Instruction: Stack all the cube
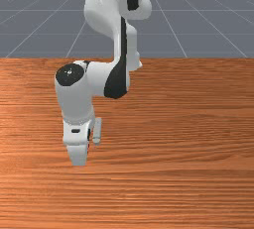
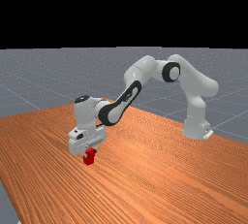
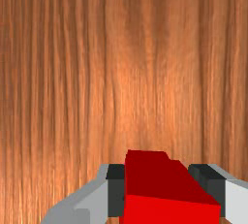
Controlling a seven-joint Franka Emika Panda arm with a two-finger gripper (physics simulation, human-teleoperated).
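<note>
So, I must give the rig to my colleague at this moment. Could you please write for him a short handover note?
Gripper: shut, fingers on both sides of the red block.
Place: under the hand, over the table; whether it is resting or lifted, I cannot tell. Its outline is stepped, so it may be more than one cube.
Done: the grasp. A finished stack cannot be confirmed.
Left: probably check what supports it, then set down and release.

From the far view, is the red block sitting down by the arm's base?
No: the far view shows the red block at the gripper, well left of the arm's base.
</note>
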